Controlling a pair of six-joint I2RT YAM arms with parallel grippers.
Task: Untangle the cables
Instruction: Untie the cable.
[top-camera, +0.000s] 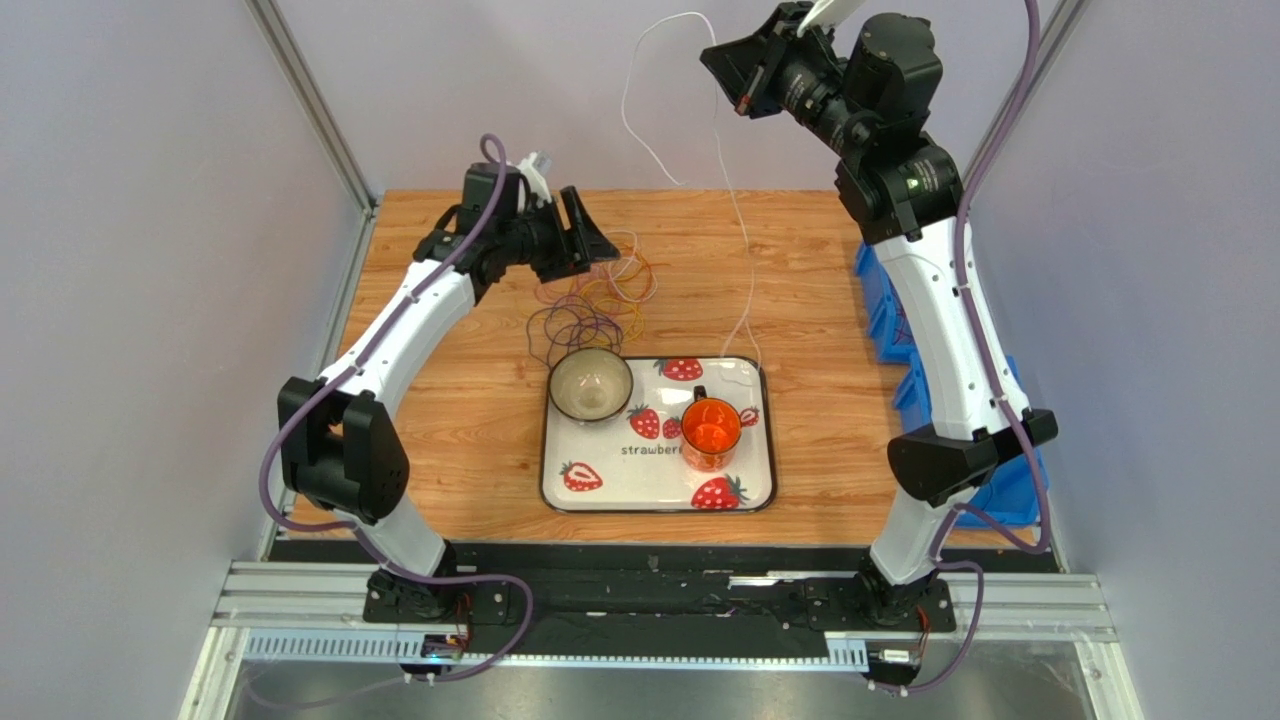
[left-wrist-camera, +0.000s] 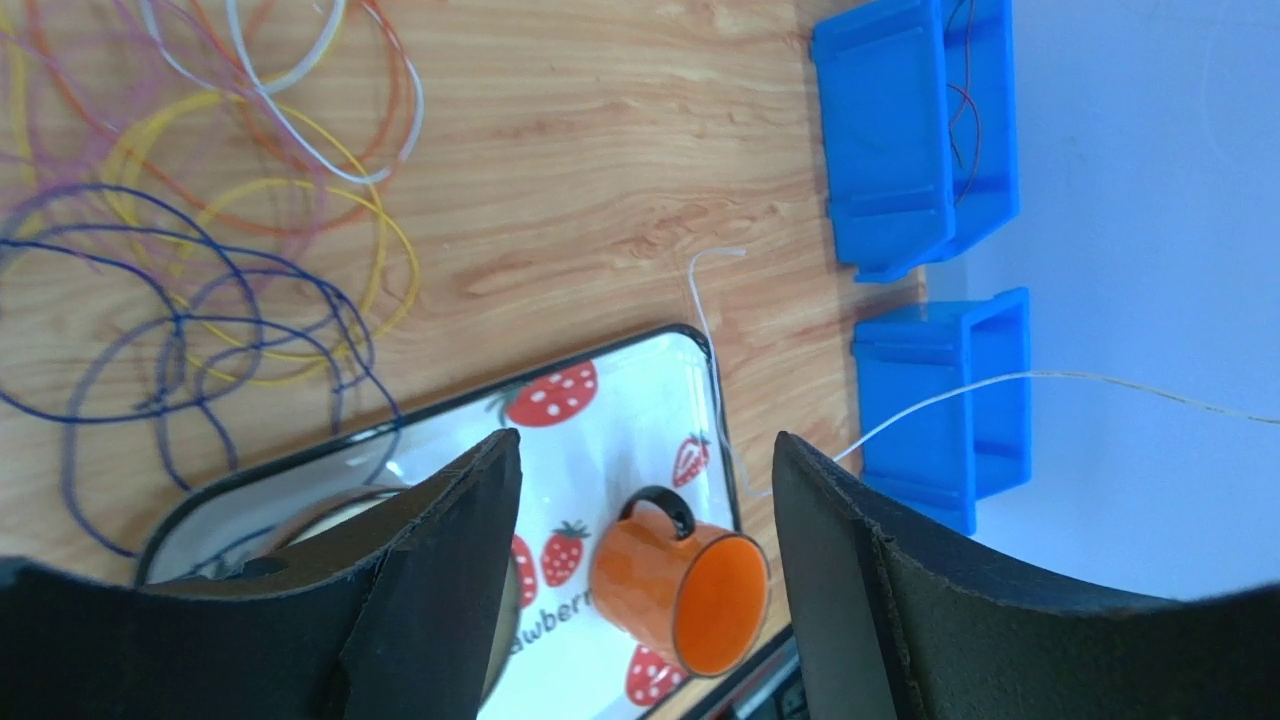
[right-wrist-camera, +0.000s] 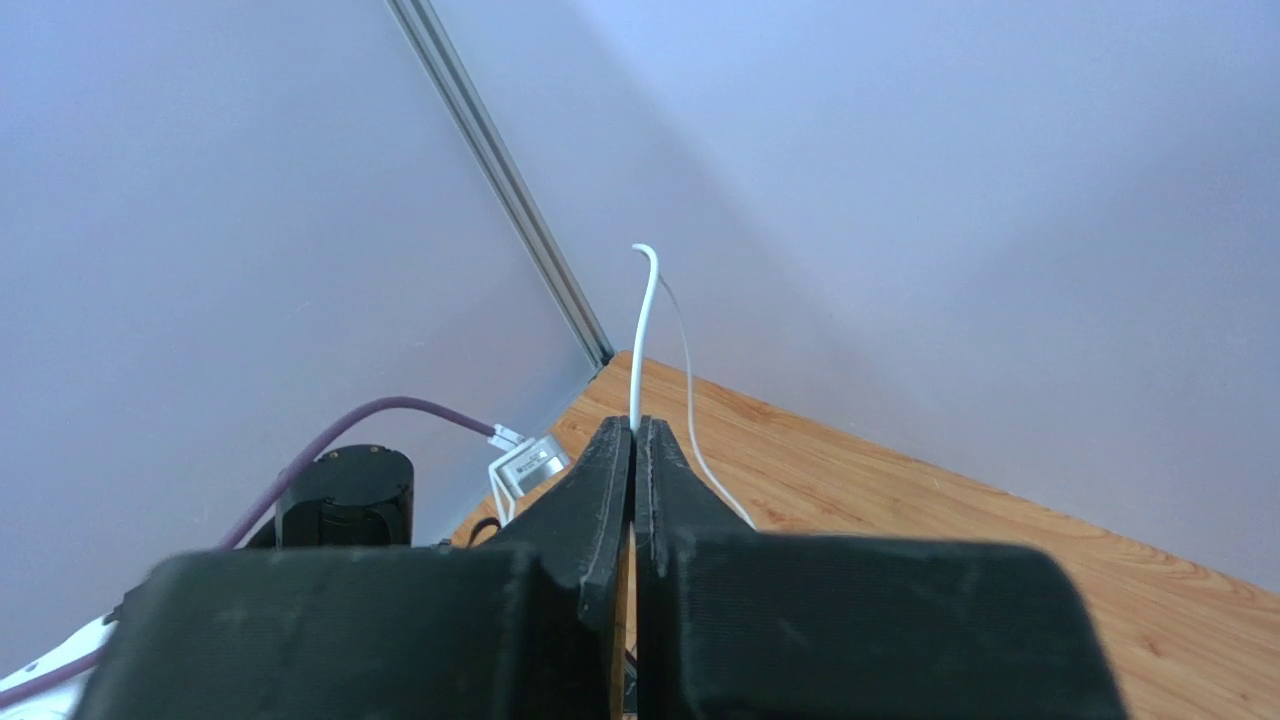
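Table (top-camera: 466, 420) lies open left of the tray (top-camera: 639, 483); cables (top-camera: 594, 308) crowd behind it, blue bins (top-camera: 879, 308) rightward

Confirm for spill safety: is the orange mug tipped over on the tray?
No, the orange mug stands upright on the tray, mouth facing up.

Lighting bright, even, diffuse; shadows faint and soft. Overhead view sharp; wrist views slightly soft, wide-angle stretch toward edges.
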